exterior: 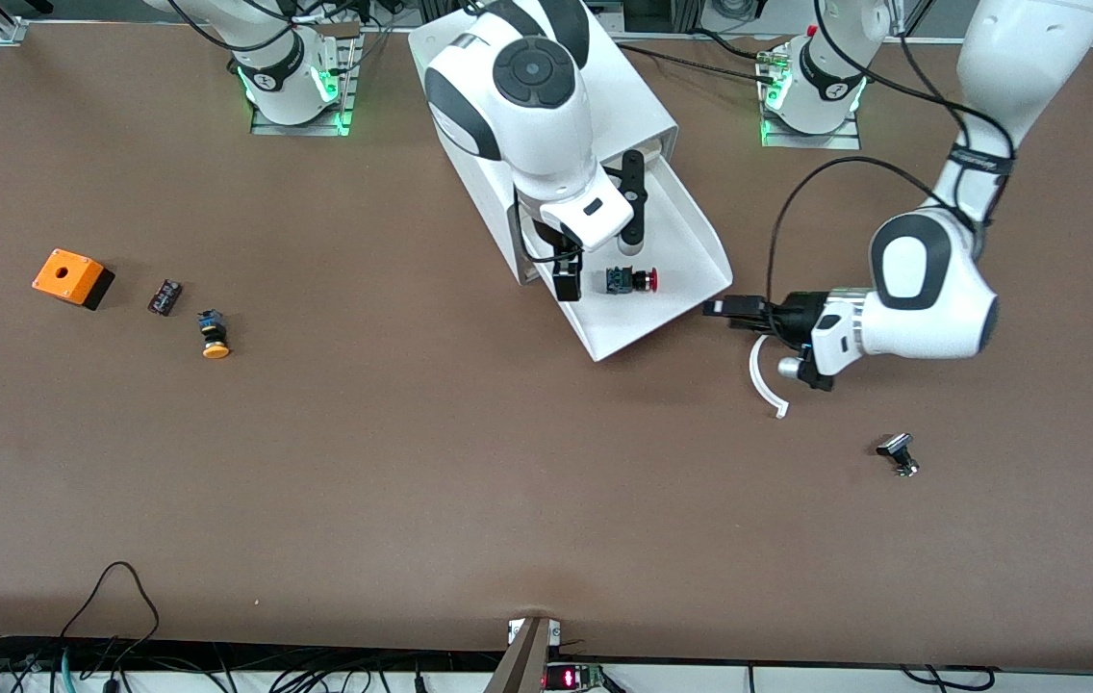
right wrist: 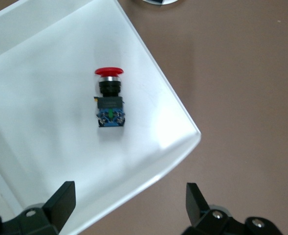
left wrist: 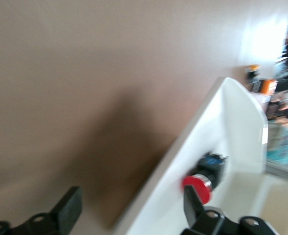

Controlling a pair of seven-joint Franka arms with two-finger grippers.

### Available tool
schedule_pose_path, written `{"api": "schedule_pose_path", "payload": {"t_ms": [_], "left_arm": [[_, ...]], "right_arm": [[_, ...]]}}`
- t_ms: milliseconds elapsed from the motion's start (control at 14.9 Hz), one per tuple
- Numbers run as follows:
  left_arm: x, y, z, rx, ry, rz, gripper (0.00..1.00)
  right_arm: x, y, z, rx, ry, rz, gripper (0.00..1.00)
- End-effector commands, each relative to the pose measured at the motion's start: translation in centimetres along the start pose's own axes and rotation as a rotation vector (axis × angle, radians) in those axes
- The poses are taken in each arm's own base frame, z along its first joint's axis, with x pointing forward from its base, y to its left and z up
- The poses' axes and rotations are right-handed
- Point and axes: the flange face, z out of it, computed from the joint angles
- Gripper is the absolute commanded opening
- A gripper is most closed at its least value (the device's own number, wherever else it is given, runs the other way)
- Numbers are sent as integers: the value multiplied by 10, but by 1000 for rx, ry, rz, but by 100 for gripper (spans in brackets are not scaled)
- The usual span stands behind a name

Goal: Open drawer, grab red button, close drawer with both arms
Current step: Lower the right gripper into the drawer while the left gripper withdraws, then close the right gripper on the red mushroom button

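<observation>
The drawer (exterior: 662, 241) is pulled far out of the white cabinet (exterior: 643, 106), toward the front camera. The button (exterior: 631, 280) lies on its side in the drawer, its red cap toward the left arm's end. My right gripper (exterior: 601, 265) hangs open over the drawer, well above the button and off to one side of it; the right wrist view shows the button (right wrist: 109, 98), the drawer (right wrist: 46, 122) and the open gripper (right wrist: 129, 198). My left gripper (exterior: 729, 308) is open and empty, low beside the drawer's front corner. In the left wrist view, the drawer's front rim (left wrist: 232, 112) runs between the fingers, near the button (left wrist: 202, 178).
An orange box with a hole (exterior: 72, 277), a small black part (exterior: 165, 296) and a yellow-capped button (exterior: 214, 337) lie toward the right arm's end. A small black and silver part (exterior: 898, 452) lies nearer the front camera than the left gripper. A white curved strip (exterior: 766, 380) sits by the left wrist.
</observation>
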Motion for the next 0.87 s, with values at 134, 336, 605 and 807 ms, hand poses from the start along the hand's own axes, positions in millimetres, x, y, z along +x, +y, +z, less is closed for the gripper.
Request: {"api": "schedule_pose_path", "payload": {"t_ms": [134,336,605,807], "left_arm": [[0,27,-142,297,159,148,100],[-25,54,-206,468,179,202,100],[-63,103,-258,675,148,242,100],[-72,119,-276,779,132,107,100]], "right_arm": [[26,-21,44,32,-14,-31,100],[30,-27,59,46,-28,-37,100],[41,-36,80,37,-12,-54,100],[47,-41,98,21,-14,-72,100]]}}
